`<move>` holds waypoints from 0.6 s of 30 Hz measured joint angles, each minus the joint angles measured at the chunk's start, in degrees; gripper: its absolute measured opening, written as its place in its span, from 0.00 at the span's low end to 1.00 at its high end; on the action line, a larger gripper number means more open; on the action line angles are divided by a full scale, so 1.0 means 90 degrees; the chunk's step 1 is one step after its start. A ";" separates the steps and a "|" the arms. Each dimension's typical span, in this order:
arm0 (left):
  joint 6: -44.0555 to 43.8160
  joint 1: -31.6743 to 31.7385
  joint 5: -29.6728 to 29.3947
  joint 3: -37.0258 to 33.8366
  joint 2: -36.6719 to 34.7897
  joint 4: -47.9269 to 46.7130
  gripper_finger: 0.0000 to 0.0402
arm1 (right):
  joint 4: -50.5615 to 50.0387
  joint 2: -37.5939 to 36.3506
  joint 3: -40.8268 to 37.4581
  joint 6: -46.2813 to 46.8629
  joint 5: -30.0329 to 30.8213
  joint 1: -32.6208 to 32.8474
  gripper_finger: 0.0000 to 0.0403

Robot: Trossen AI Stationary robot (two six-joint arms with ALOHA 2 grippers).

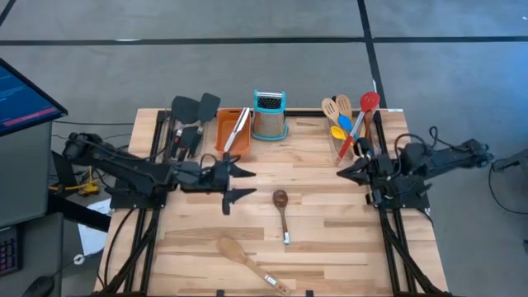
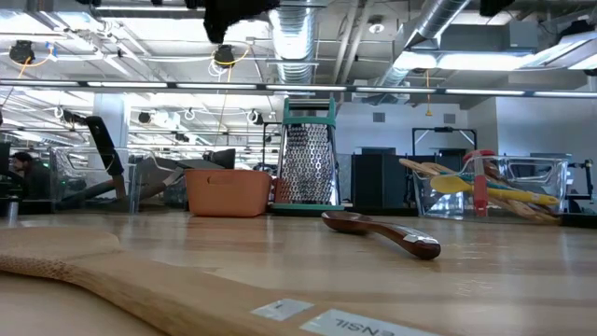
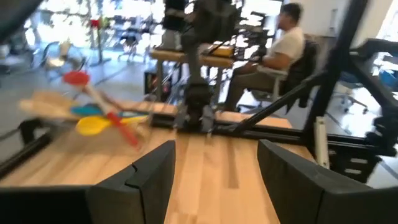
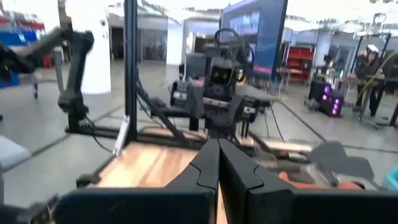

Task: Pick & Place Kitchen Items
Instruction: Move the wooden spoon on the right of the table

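Now the left gripper [image 1: 241, 183] hangs over the wooden table [image 1: 330, 239] with its dark fingers spread wide and nothing between them, just beside the dark brown wooden spoon [image 1: 281, 209], which lies flat near the middle of the table. That spoon looks like the next thing to pick. To do it well, the jaws should come down astride the slim handle, not the bowl, crosswise to its length, low enough that the pads reach under the rounded sides before closing.

Taking the brown spoon as the landmark: a pale wooden spatula [image 1: 247, 262] lies nearer the front edge; the orange rectangular tray [image 1: 232, 132] and the steel box grater with a teal top [image 1: 269, 115] stand beyond it at the back; the clear holder of wooden, yellow, blue and red utensils [image 1: 346, 124] stands back and to the right; black turners [image 1: 195, 109] sit back and to the left.

The right gripper [image 1: 347, 173] waits by the clear holder, fingers pressed together, empty.
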 joint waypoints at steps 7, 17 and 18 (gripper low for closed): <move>-0.0260 0.0432 0.0761 -0.0336 0.0004 0.0028 0.53 | -0.0656 -0.0278 0.0000 0.0046 -0.0419 -0.0858 0.00; -0.0113 0.0423 0.1517 -0.0432 0.0407 0.0337 0.53 | 0.0477 0.0209 -0.0840 -0.0163 -0.0586 -0.0882 0.00; -0.0083 0.0412 0.1516 -0.0432 0.0454 0.0327 0.53 | 0.0735 0.0200 -0.0970 -0.0206 -0.0727 -0.0922 0.00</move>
